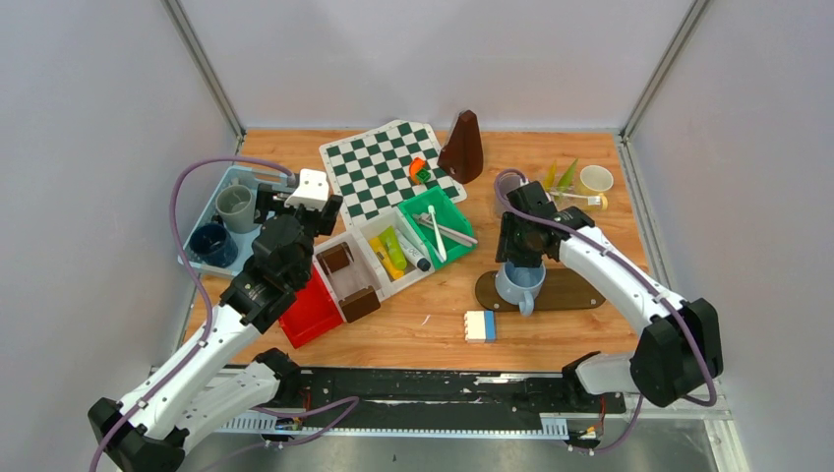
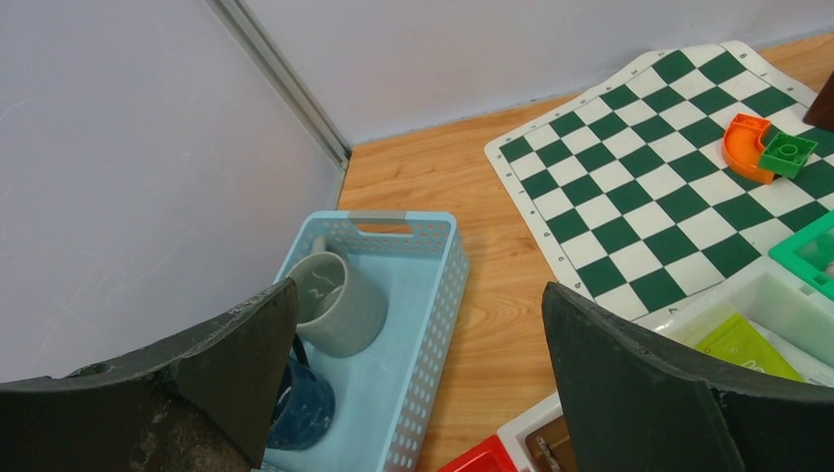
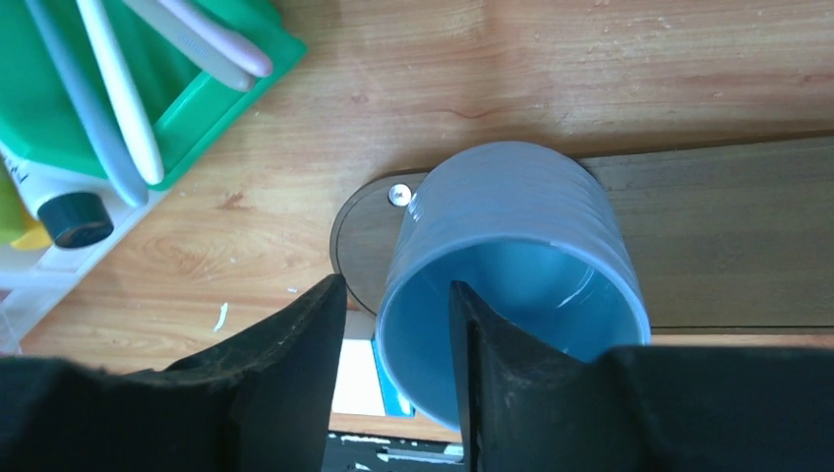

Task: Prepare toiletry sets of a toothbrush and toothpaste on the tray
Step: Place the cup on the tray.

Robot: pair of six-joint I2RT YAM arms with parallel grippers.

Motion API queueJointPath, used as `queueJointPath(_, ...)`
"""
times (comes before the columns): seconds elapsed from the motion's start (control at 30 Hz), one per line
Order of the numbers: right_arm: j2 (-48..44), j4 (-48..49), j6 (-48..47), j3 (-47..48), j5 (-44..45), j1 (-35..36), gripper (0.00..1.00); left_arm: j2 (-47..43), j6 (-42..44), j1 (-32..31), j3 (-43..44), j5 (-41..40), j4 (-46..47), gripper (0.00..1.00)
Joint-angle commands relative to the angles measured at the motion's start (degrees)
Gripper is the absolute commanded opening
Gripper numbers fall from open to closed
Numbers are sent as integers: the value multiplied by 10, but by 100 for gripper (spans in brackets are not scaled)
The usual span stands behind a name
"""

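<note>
A light blue mug (image 1: 518,282) (image 3: 511,246) stands on a dark wooden board (image 1: 565,290). My right gripper (image 1: 518,258) (image 3: 393,285) straddles its rim, one finger inside and one outside, with a gap on both sides. The pale blue tray (image 1: 197,224) (image 2: 433,295) at the left holds a grey mug (image 1: 236,206) (image 2: 339,305) and a dark blue mug (image 1: 211,244) (image 2: 300,418). My left gripper (image 1: 268,205) (image 2: 418,286) hangs open and empty over the tray's right edge. Whitish toothbrushes (image 1: 438,231) (image 3: 108,98) lie in a green bin, yellow and green tubes (image 1: 390,251) in a white bin.
A pale yellow mug (image 1: 595,179) stands at the back right beside a green tube (image 1: 565,177). A chessboard (image 1: 384,167) with small bricks and a brown pyramid (image 1: 462,147) lie at the back. A red bin (image 1: 310,310), a bin of brown blocks (image 1: 349,275) and a white-blue block (image 1: 480,325) sit nearer.
</note>
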Motion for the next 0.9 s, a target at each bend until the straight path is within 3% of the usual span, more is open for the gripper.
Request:
queueJointPath(0.0, 23, 32, 44, 0, 41, 6, 40, -7, 5, 6, -4, -1, 24, 100)
queueJointPath(0.27, 6, -13, 37, 22, 75, 6, 0, -11, 9, 9, -6, -5, 24, 100)
queueJointPath(0.5, -40, -78, 17, 35, 126, -13, 0, -17, 14, 14, -9, -5, 24, 100)
queueJointPath(0.87, -68, -28, -68, 18, 136, -171, 0, -26, 7, 35, -14, -1, 44, 100)
